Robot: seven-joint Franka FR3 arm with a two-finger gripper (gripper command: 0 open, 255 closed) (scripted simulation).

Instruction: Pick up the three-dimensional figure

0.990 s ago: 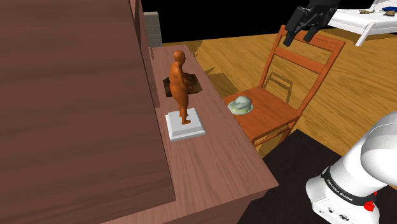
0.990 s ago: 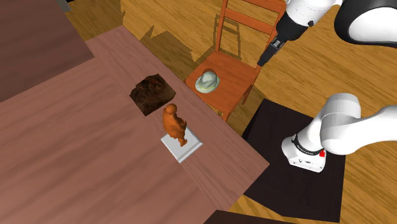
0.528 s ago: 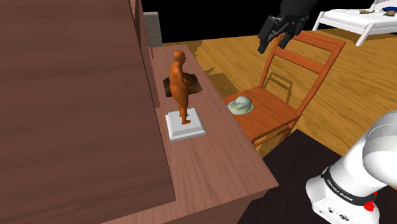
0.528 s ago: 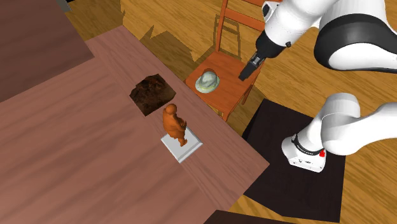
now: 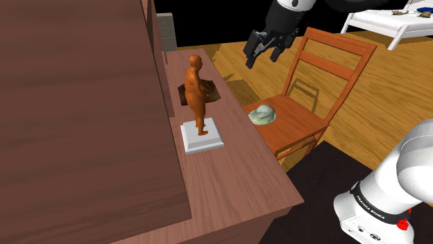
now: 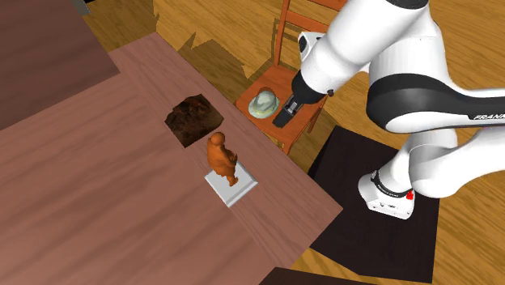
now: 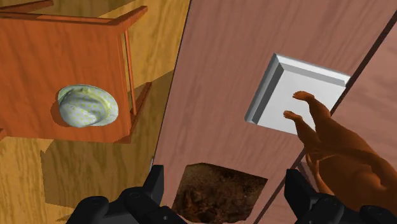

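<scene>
**Gripper crosses from the chair to the desk's edge**

Swinging over from beyond the chair's back within the last second, the gripper [image 5: 261, 58] now hangs high over the near edge of the desk [image 5: 236, 180]. Its black fingers stand wide apart with nothing between them. In the wrist view a rough dark brown block [image 7: 219, 194] lies straight beneath the gap. The orange-brown human figurine [image 7: 337, 149] stands on its white square base [image 7: 296, 92] off past one finger, lower than the gripper and untouched. On the other finger's side is the chair [image 7: 38, 70], with a pale hat-shaped thing [image 7: 88, 105] on its seat. The approach looks well begun; I judge the hand must shift sideways over the figurine, then descend
</scene>
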